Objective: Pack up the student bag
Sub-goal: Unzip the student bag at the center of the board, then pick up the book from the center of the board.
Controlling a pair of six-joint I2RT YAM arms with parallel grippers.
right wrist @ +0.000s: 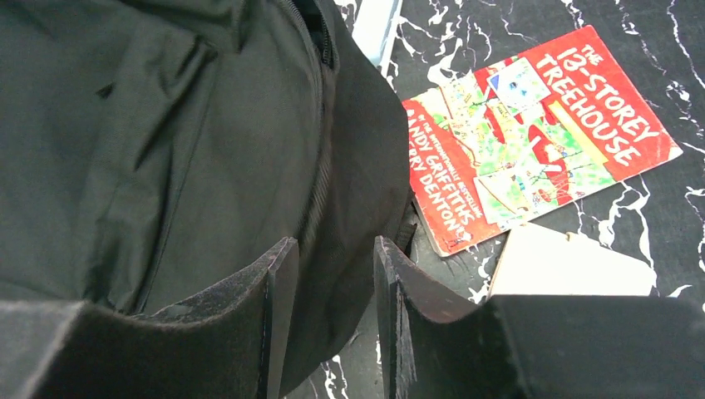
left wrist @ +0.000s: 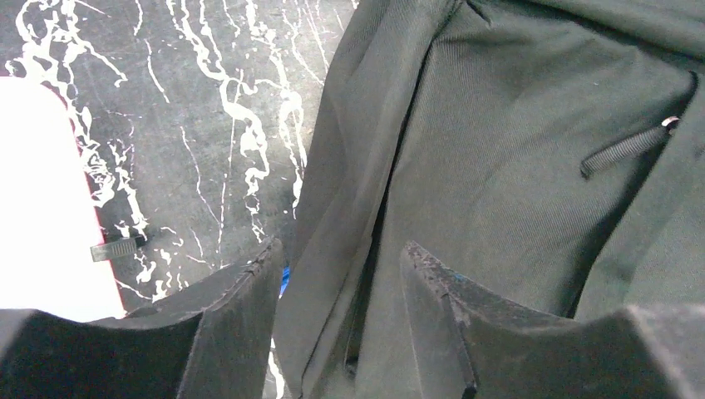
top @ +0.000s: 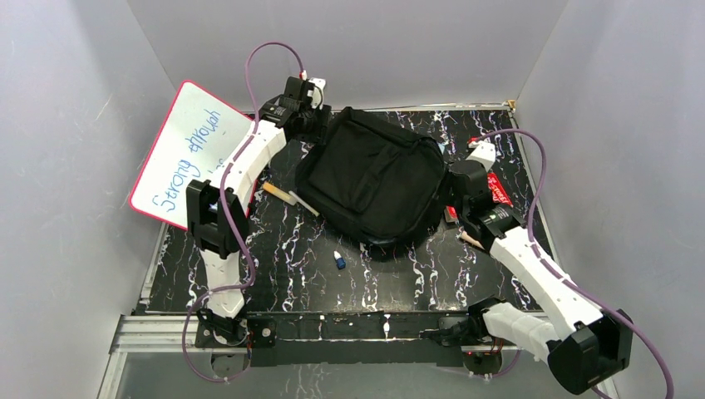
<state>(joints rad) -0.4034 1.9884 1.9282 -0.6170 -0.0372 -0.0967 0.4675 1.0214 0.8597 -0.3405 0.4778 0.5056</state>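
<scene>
We see the bag [top: 370, 179] lying in the middle of our table [top: 291, 266]. Our left pincer [left wrist: 339, 249] stands open over a fold of it. Our right pincer [right wrist: 334, 243] looks half open at its other side, maybe touching.

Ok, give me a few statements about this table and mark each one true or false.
1. The student bag lies between the left claw and the right claw. True.
2. The red book is inside the bag. False: it lies on the table beside the bag.
3. A red-rimmed whiteboard stands on the left arm's side. True.
4. The bag is blue. False: it is black.
</scene>
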